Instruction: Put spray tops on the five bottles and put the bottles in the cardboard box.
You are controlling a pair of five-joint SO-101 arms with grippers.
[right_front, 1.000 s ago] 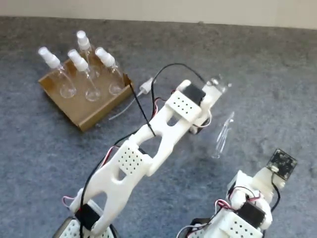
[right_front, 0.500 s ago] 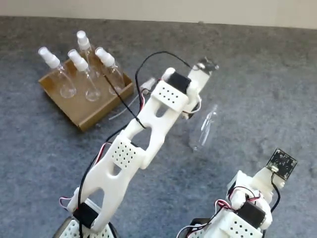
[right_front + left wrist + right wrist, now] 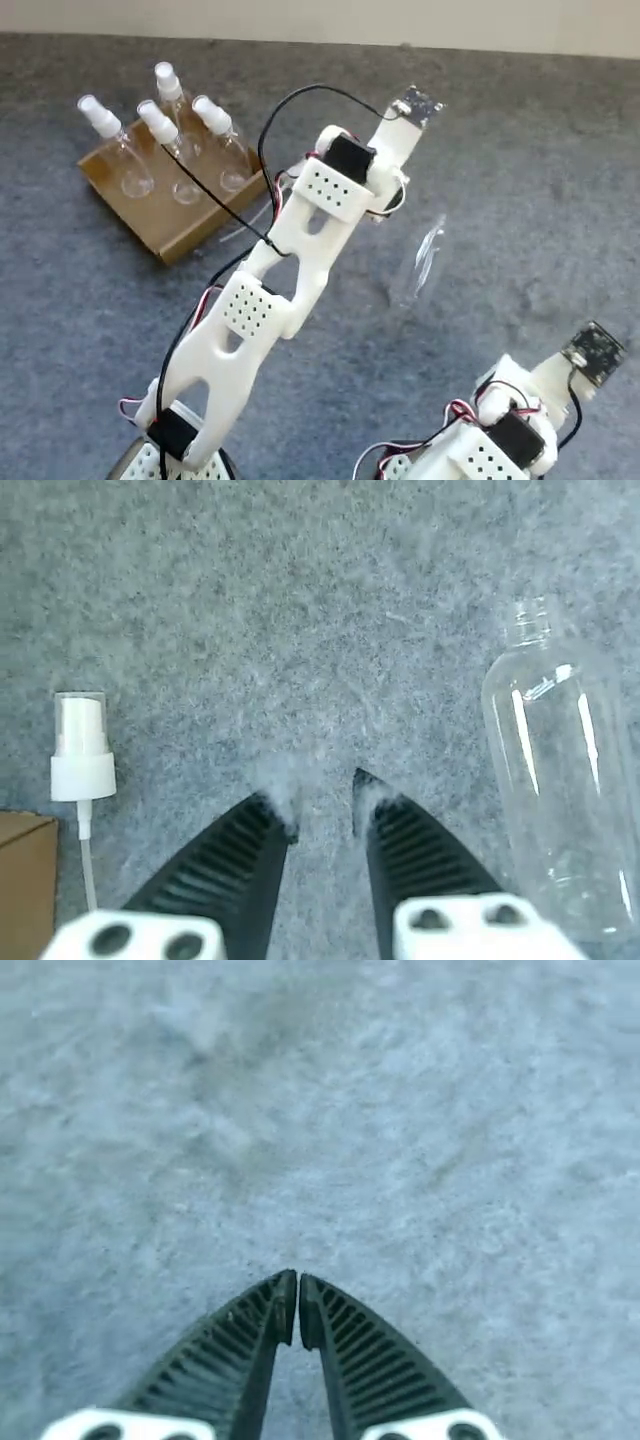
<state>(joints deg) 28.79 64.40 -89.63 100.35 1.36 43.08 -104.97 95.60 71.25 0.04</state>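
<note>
A clear bottle (image 3: 420,262) without a top lies on its side on the grey carpet, also seen as the bottle (image 3: 565,790) in the left wrist view. A loose white spray top (image 3: 82,760) with its thin tube lies on the carpet by the corner of the cardboard box (image 3: 22,880). My left gripper (image 3: 322,805) hangs between the two, open by a narrow gap and holding nothing. The cardboard box (image 3: 205,228) at the back left holds several bottles with spray tops (image 3: 160,125). My right gripper (image 3: 297,1305) is shut over bare carpet.
The left arm (image 3: 300,240) stretches from the front left across the middle, its black cable looping over the box's near corner. The right arm (image 3: 520,430) sits at the front right. A pale wall edge runs along the far side.
The left arm swung back and toward the box. The lying bottle shifted a little to the left. The right arm's wrist moved right and lower.
</note>
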